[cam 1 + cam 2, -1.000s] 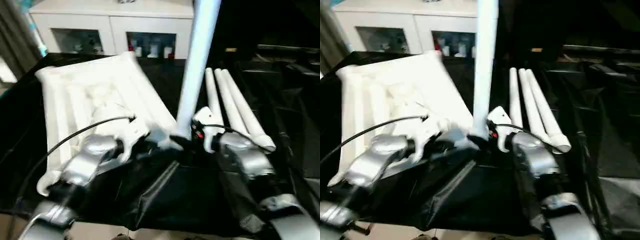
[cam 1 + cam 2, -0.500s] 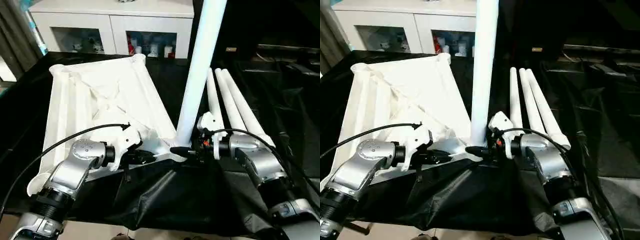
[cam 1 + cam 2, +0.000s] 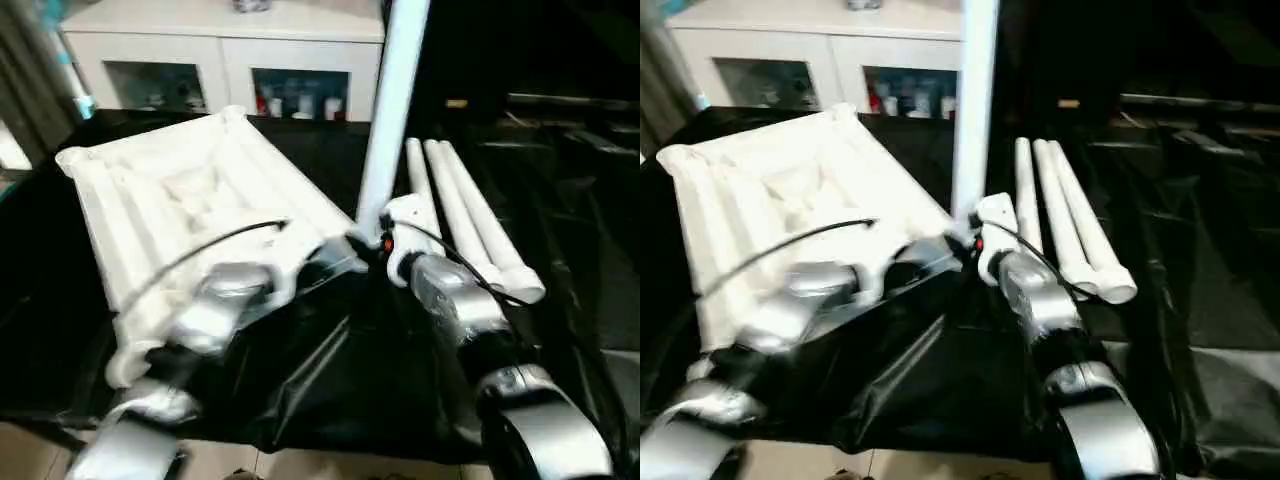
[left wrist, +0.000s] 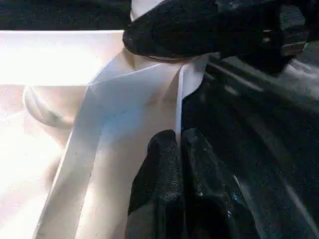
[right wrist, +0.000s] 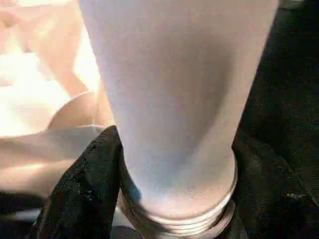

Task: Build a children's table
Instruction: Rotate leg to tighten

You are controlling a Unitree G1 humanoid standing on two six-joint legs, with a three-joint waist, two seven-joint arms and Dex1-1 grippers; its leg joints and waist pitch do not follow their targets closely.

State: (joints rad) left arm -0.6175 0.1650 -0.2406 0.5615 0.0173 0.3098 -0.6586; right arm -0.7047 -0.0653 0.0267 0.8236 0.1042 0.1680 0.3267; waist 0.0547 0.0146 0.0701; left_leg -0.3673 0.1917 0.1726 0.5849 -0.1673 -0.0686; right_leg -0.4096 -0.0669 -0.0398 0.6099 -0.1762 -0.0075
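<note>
1. Tabletop [image 3: 190,190], white and upside down with its ribbed underside showing, lies on the black-covered desk [image 3: 330,390]; in our head views it fills the area from 9 to 11 o'clock.
2. One leg [image 3: 392,110] stands nearly upright at the top's near right corner, just above the centre of our view, and rises past the 12 o'clock edge.
3. Our right hand [image 5: 174,164] is clenched around the base of that leg: in the right wrist view a black finger [image 5: 82,189] presses on each side of it, just above the threaded ring at its end.
4. Our left hand [image 4: 179,149] is clamped on the thin edge of the tabletop beside that same corner; in the left wrist view its two black fingers [image 4: 159,184] pinch the white rim between them.
5. The right hand also shows in the left wrist view, dark, wrapped around the leg just beyond the corner.
6. Three more legs [image 3: 465,215] lie side by side on the desk, toward 2 o'clock, just beside the upright one.
7. A white cabinet [image 3: 225,55] with glass-fronted compartments stands behind the desk at 11 o'clock.
</note>
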